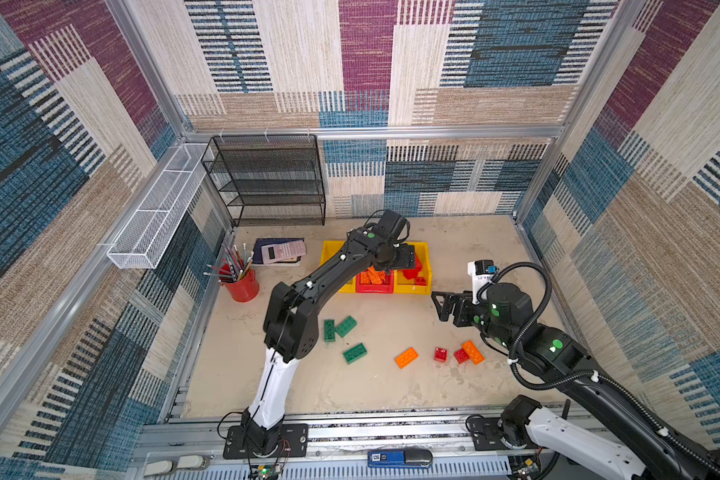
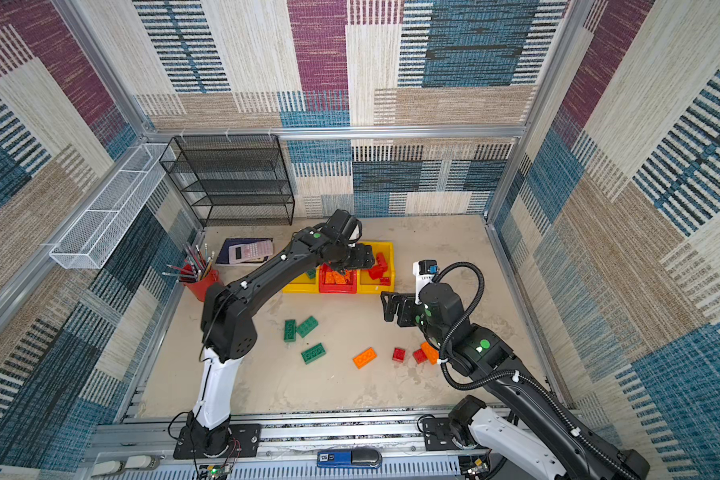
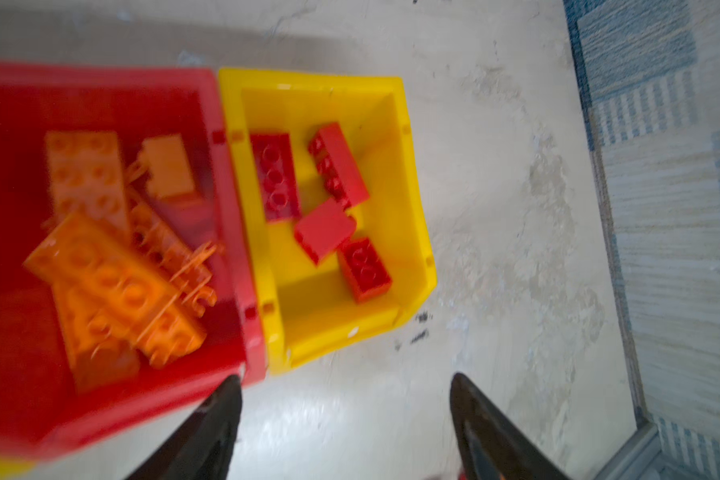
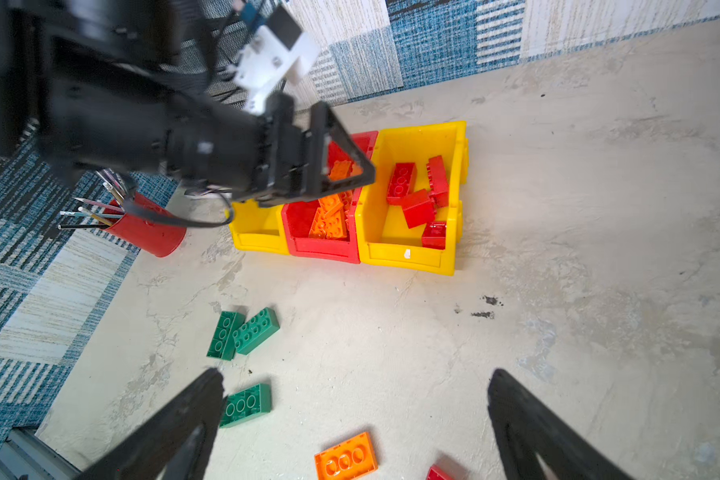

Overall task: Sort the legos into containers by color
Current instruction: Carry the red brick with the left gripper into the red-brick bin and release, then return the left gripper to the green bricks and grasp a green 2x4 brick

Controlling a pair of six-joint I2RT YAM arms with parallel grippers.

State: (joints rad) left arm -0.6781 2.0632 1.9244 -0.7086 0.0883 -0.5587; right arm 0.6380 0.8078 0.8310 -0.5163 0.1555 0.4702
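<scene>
Three containers stand in a row at the back: a yellow bin [image 1: 329, 253], a red bin [image 1: 375, 287] holding orange legos [image 3: 113, 266], and a yellow bin [image 1: 425, 286] holding red legos [image 3: 329, 199]. My left gripper [image 1: 400, 262] [image 3: 346, 378] hovers over the red bin and the right yellow bin, open and empty. Loose on the table lie three green legos [image 1: 354, 353] [image 4: 246, 403], two orange legos [image 1: 406, 357] [image 4: 346, 457] and two small red legos [image 1: 440, 354]. My right gripper [image 1: 440, 306] [image 4: 354, 374] hangs open and empty above the table, right of the bins.
A red pencil cup [image 1: 242, 284] and a calculator on a notebook [image 1: 283, 250] sit at the back left. Behind them stands a black mesh rack [image 1: 267, 183]. A white wire basket [image 1: 154, 212] hangs on the left wall. Walls enclose three sides.
</scene>
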